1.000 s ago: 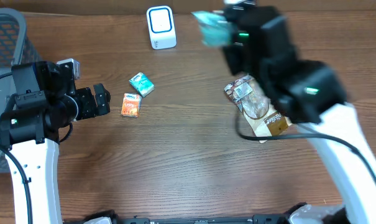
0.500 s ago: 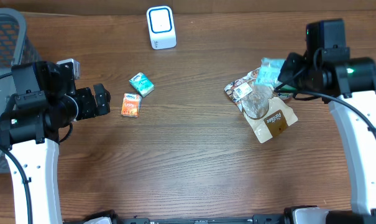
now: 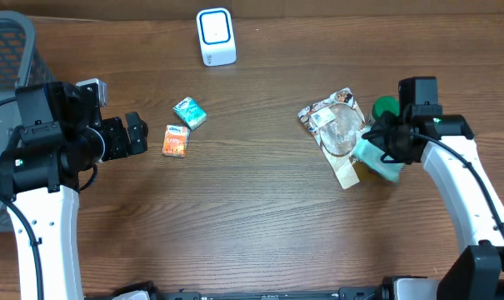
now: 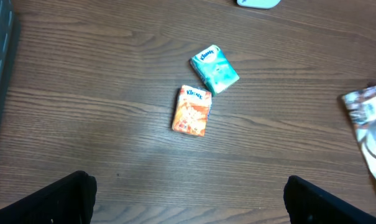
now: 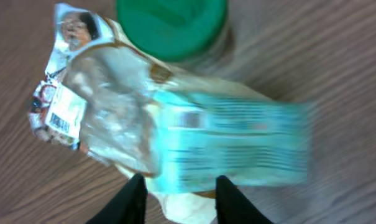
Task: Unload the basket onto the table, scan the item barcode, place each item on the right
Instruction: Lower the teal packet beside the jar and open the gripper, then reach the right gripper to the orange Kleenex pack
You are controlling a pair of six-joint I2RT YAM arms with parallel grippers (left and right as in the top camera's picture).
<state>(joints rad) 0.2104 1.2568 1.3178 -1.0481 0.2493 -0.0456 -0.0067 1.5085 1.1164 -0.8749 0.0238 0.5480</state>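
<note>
Teal packet (image 3: 376,158) is down from the scanner (image 3: 216,37) onto the snack bag (image 3: 335,133) by the green-lidded jar (image 3: 385,107), and your right gripper (image 5: 179,182) stands parted, releasing it, so the scan looks done.

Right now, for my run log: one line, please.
left gripper: open | right gripper: open over teal packet | teal packet: on snack bag

A: Overhead: light even and soft. Bench (image 3: 252,217) grain sharp, only faint shadows close under the arms.
B: Right wrist: teal packet (image 5: 237,143) smeared with motion blur, print unreadable. Green lid (image 5: 172,25) soft-edged. Pale glare on the clear snack bag (image 5: 107,118).
A: Left wrist: slightly dimmer. Orange box (image 4: 192,111) crisp at centre, bottom corners dark and out of focus.
</note>
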